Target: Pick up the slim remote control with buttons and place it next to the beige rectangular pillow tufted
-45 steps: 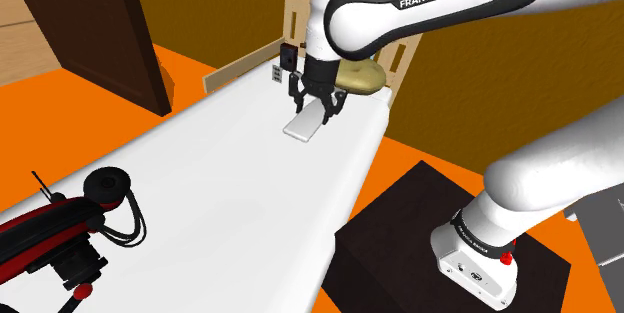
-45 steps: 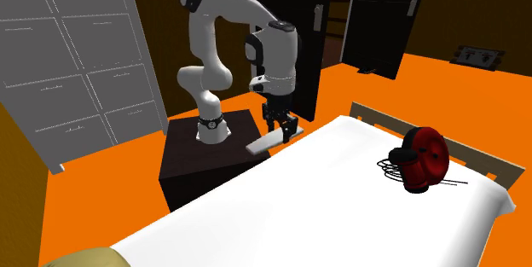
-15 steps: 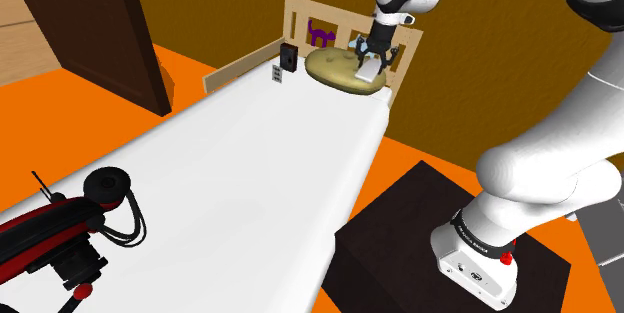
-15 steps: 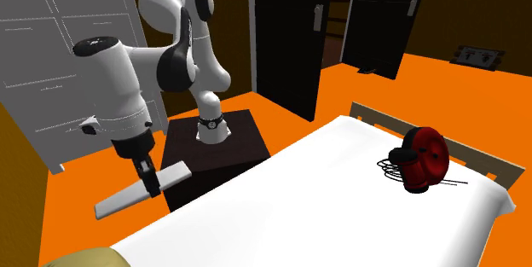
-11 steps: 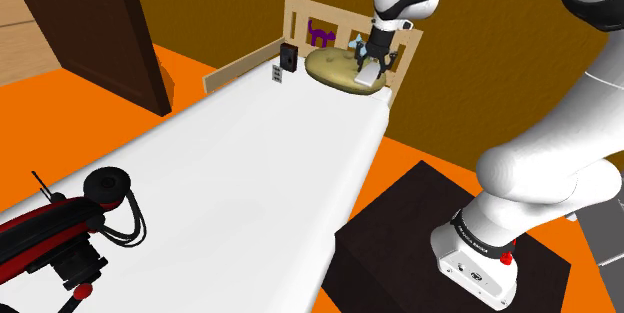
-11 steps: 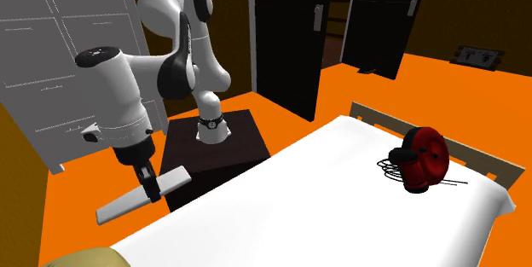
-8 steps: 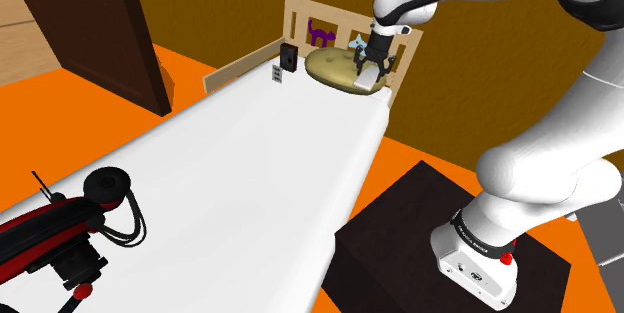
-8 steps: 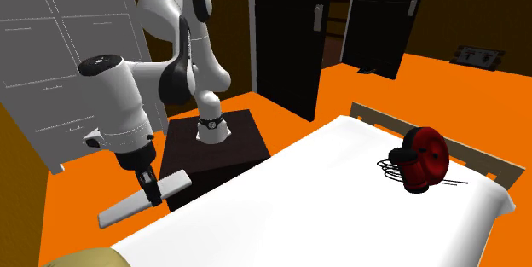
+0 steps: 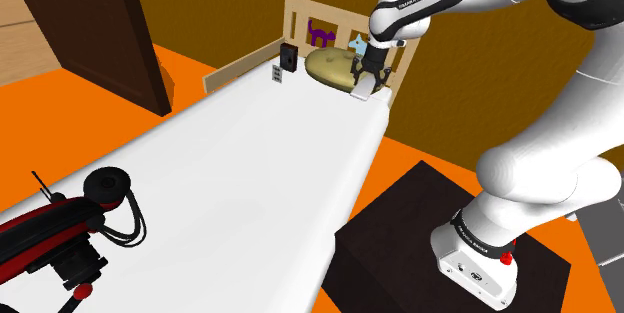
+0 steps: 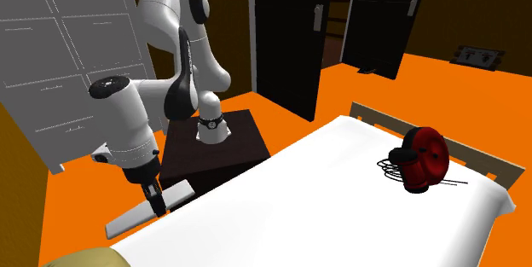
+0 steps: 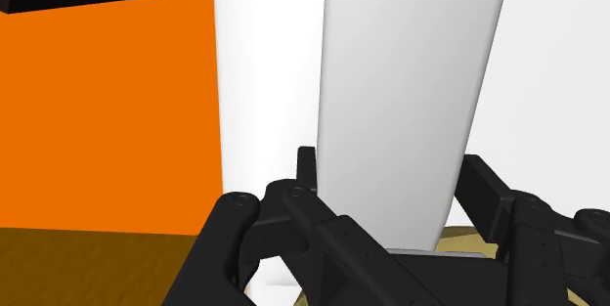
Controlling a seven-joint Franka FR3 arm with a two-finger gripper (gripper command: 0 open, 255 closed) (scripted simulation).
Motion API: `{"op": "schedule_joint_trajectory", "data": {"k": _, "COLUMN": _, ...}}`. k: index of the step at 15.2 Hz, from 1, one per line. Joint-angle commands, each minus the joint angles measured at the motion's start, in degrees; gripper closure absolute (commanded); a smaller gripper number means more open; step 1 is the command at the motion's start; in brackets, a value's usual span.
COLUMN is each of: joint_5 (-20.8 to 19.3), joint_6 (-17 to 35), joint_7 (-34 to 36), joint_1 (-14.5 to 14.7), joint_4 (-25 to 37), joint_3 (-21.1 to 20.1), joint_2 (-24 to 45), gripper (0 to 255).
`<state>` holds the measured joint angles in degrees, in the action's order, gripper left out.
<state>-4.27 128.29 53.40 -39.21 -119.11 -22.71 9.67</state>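
Remote (image 9: 360, 90): slim plain-white rect. slab, tilted, clasped in tool (image 9: 365, 78) over bed (image 9: 250, 161) edge, just beside pillow (image 9: 333, 66) (beige, flattish, at bed's head).

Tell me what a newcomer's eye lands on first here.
The black end effector of the white arm clasps a plain white remote over the edge of the white bed, beside the beige pillow at the headboard. At the other end sits a red and black device trailing cables; the floor is vivid orange.
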Motion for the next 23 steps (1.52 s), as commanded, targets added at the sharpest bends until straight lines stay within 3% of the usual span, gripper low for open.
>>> {"op": "schedule_joint_trajectory", "data": {"k": 1, "joint_5": -0.58, "joint_6": 1.56, "joint_7": 0.32, "joint_1": 0.09, "joint_4": -0.58, "joint_3": 0.15, "joint_2": 1.02, "gripper": 255}}
{"op": "schedule_joint_trajectory", "data": {"k": 23, "joint_5": -7.79, "joint_6": 15.71, "joint_7": 5.14, "joint_1": 2.49, "joint_4": -3.38, "joint_3": 3.33, "joint_2": 13.25, "gripper": 255}}
